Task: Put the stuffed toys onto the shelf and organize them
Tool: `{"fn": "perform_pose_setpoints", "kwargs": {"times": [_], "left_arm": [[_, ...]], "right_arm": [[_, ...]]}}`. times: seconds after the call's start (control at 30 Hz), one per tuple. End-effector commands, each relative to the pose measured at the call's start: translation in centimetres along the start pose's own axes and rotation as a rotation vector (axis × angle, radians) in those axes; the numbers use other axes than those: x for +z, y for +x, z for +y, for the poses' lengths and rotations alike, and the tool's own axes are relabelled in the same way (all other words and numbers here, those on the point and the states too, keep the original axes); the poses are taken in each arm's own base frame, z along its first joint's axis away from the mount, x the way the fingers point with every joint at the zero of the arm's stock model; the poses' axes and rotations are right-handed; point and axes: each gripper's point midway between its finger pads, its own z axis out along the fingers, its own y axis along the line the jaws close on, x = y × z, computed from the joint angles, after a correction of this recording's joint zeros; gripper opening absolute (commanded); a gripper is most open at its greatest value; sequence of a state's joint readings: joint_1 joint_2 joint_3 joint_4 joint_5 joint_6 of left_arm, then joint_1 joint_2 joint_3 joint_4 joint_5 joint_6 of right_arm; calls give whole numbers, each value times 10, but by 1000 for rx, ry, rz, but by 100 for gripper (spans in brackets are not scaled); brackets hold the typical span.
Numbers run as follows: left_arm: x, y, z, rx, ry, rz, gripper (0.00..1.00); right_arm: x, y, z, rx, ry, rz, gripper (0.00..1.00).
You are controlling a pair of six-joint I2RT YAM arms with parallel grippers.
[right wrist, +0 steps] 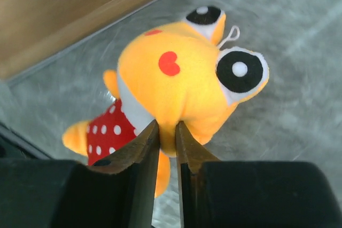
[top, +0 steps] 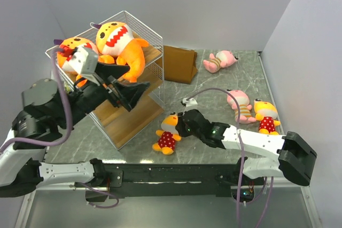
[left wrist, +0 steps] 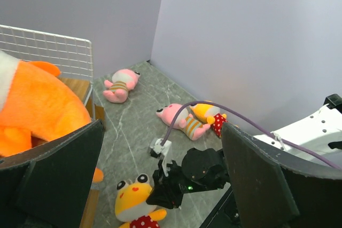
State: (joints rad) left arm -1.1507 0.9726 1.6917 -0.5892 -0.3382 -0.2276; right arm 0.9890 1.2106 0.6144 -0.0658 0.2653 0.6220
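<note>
The right pincer [right wrist: 166, 132] is clamped on a fold of fabric at the lower edge of the head of a small orange-headed plush [right wrist: 181, 73] in red dotted clothes. This plush is held just above the grey marbled bench [right wrist: 299, 36], directly ahead of the pincer's fingers. The bottom board of the shelf [top: 133, 124] is found just beyond and to the left of this pincer.

The left pincer [top: 131, 93] is raised beside the shelf's upper tier, its jaws set wide apart with nothing between them. Two orange shark plushes [top: 118, 38] [top: 72, 46] are seated on the top of the shelf, close to this pincer's left side.

A second orange-headed plush [top: 265, 115] and a pink plush [top: 239, 102] lie together to the right of the right pincer. Another pink plush [top: 220, 60] is seen well beyond it, near a brown folded bag [top: 179, 62].
</note>
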Motion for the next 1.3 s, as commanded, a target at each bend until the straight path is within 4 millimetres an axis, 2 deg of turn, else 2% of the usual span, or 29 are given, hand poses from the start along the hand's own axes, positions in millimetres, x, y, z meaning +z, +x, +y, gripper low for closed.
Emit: {"fn": "perform_pose_setpoints", "kwargs": {"times": [0.0, 0.07, 0.1, 0.17, 0.2, 0.27, 0.3, 0.37, 0.4, 0.47, 0.5, 0.53, 0.57, 0.6, 0.63, 0.7, 0.73, 0.9, 1.0, 1.07, 1.27], "left_arm": [[-14, -17, 4, 39, 9, -57, 96], [-20, -21, 6, 47, 11, -79, 96], [-21, -21, 7, 48, 10, -85, 96], [-27, -23, 9, 39, 12, -98, 96], [-29, -24, 8, 28, 18, -101, 96], [-34, -27, 7, 19, 28, -104, 96], [-35, -26, 6, 12, 32, -99, 96], [-38, -28, 6, 2, 41, -100, 96], [-40, -27, 6, -5, 40, -99, 96], [-43, -26, 9, -12, 31, -101, 96], [-45, -27, 10, -19, 29, -108, 96], [-46, -25, 12, -23, 23, -108, 96], [-50, -27, 13, -29, 25, -122, 96], [-50, -24, 15, -33, 15, -121, 96], [-51, -24, 16, -39, 12, -126, 96], [-54, -24, 17, -49, 15, -139, 97], [-55, -25, 17, -55, 18, -143, 96], [-60, -28, 16, -68, 25, -137, 96], [-63, -32, 16, -78, 22, -134, 96], [-66, -35, 15, -90, 29, -142, 96], [-72, -41, 21, -99, 9, -162, 96]], "right_arm": [[-6, -16, 12, -303, -69, 38, 25], [-6, -17, 8, -351, -66, 59, 28], [-6, -19, -1, -358, -36, 66, 32], [-7, -28, -1, -352, -18, 51, 41], [-9, -31, 1, -322, -13, 51, 51], [-16, -42, 12, -260, -34, 37, 62], [-18, -40, 14, -173, -23, 56, 70], [-24, -50, 17, -21, 28, 43, 72], [-29, -39, 8, 189, 126, 87, 73], [-37, -34, 1, 413, 239, 111, 74], [-47, -19, -8, 602, 341, 150, 75], [-55, -5, -7, 760, 387, 202, 75], [-58, 3, -4, 820, 396, 231, 75], [-60, 19, -1, 877, 398, 300, 75], [-58, 17, 11, 967, 352, 305, 74], [-58, 36, 18, 1031, 334, 352, 73], [-57, 34, 26, 1094, 314, 355, 72], [-59, 32, 45, 1110, 317, 342, 73], [-55, 44, 54, 1109, 346, 383, 73], [-46, 47, 61, 1102, 344, 389, 74], [-19, 69, 61, 1031, 385, 413, 72]]}}
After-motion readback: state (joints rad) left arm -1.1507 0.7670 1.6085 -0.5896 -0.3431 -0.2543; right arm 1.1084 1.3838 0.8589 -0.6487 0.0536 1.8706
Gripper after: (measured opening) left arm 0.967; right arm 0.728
